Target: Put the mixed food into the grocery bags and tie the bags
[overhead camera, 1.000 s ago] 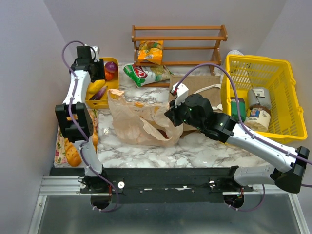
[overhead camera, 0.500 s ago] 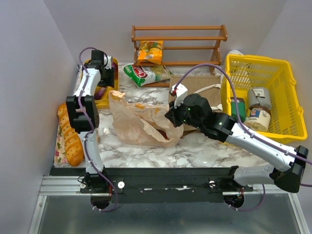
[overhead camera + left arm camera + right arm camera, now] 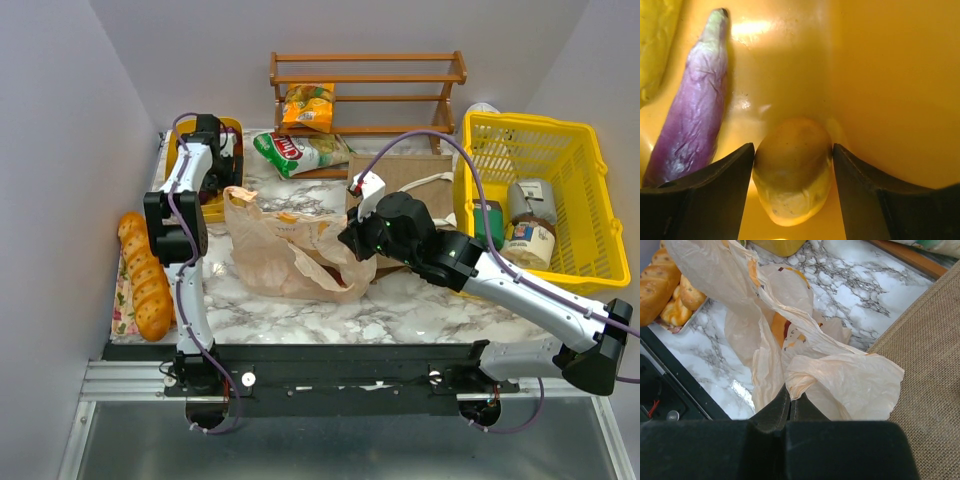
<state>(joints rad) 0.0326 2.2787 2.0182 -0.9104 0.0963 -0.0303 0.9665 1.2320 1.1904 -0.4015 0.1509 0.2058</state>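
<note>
The peach plastic carrier bag (image 3: 285, 250) lies crumpled mid-table, and my right gripper (image 3: 350, 240) is shut on a gathered edge of it (image 3: 799, 382). The tan jute tote (image 3: 410, 180) lies flat behind it and also shows in the right wrist view (image 3: 935, 365). My left gripper (image 3: 215, 165) is down inside the yellow tray (image 3: 212, 208), open, its fingers (image 3: 720, 185) either side of a yellow-brown potato-like food (image 3: 792, 170) that rests on the tray floor. A purple eggplant (image 3: 690, 110) lies beside it. A green and red snack packet (image 3: 295, 152) lies near the rack.
A wooden rack (image 3: 365, 75) at the back holds a yellow snack packet (image 3: 308, 107). A yellow mesh basket (image 3: 560, 150) at the right holds jars (image 3: 530, 240). A baguette (image 3: 140, 275) and rolls lie at the left table edge.
My left arm swung right and lowered into the yellow tray, around the potato-like food. The baguette is now uncovered. My right gripper has kept its hold on the bag.
</note>
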